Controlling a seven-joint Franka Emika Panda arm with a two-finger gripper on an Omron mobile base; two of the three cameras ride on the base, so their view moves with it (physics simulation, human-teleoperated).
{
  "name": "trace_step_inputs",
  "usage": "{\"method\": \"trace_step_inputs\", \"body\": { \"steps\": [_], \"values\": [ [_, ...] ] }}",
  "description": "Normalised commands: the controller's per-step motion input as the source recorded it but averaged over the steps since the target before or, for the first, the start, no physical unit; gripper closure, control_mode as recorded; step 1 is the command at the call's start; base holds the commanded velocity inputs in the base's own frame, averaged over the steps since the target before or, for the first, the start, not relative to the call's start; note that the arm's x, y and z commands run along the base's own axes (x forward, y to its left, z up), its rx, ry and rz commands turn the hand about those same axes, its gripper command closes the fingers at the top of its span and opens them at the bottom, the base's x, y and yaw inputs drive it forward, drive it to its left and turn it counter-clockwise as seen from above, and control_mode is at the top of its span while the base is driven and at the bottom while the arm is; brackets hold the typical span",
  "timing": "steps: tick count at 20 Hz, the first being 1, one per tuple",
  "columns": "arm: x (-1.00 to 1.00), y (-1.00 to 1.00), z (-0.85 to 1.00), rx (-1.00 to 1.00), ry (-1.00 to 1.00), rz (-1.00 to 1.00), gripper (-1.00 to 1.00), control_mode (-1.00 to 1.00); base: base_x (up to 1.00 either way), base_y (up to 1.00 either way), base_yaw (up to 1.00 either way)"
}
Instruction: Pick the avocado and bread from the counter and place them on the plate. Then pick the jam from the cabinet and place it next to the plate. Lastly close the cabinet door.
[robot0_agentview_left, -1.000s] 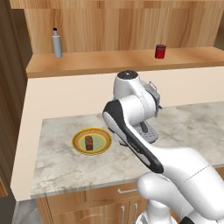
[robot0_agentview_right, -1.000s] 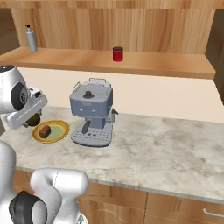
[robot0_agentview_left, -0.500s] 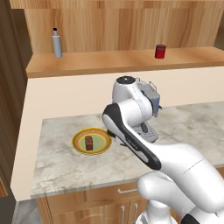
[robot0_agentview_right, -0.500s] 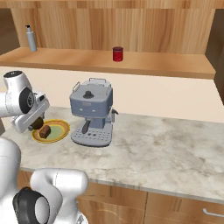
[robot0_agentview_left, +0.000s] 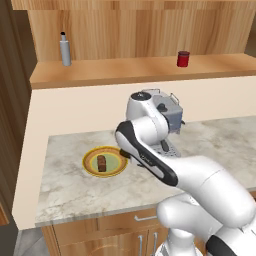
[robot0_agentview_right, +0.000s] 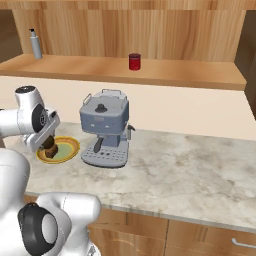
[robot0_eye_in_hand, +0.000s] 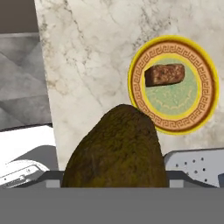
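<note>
**Op A:** What's the end effector (robot0_agentview_right: 49, 145) doing on your screens?

**Op B:** I see it pinching the avocado (robot0_eye_in_hand: 117, 151) — the dark green-brown lump fills the lower middle of my hand view, right between the tips. From the right base view the avocado hangs under the wrist, above the near-left edge of the plate (robot0_agentview_right: 69, 150), not resting on it as far as I can tell.

**Op A:** And the bread?

**Op B:** The bread (robot0_agentview_left: 102, 163) lies on the plate already, a small brown block with a darker crust, a little off the pale green centre. The plate has a yellow-orange rim with a brown key-pattern band; it sits on the marbled surface (robot0_agentview_left: 70, 185), just left of the grey espresso machine (robot0_agentview_right: 105, 128).

**Op A:** Anything readable on the machine — a brand, a label?

**Op B:** I can't read any writing on it, only a black knob on top and a drip tray with small holes.

**Op A:** The cabinet?

**Op B:** I see its wooden shelf (robot0_agentview_left: 145, 70) above the surface. A red jar with a dark lid (robot0_agentview_left: 183, 58) stands on it toward the right, and a grey bottle with a dark cap (robot0_agentview_left: 65, 49) well apart, at the left. No label legible on either.
</note>
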Motion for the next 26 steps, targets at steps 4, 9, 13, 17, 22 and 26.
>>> {"method": "trace_step_inputs", "body": {
  "steps": [4, 9, 13, 17, 22, 26],
  "values": [
    [0.41, 0.12, -0.27, 0.0, 0.07, 0.06, 1.0, -1.0, 0.0, 0.0, 0.0],
    [0.38, 0.12, -0.21, 0.0, 0.06, 0.06, 1.0, -1.0, 0.0, 0.0, 0.0],
    [0.39, 0.11, -0.21, 0.0, 0.07, 0.05, 1.0, -1.0, 0.0, 0.0, 0.0],
    [0.36, 0.12, -0.26, 0.0, 0.08, 0.05, 1.0, -1.0, 0.0, 0.0, 0.0],
    [0.28, 0.09, -0.28, 0.0, 0.05, 0.05, 1.0, -1.0, 0.0, 0.0, 0.0],
    [0.19, 0.0, -0.3, -0.01, 0.01, 0.01, 1.0, -1.0, 0.0, 0.0, 0.0]
  ]
}}
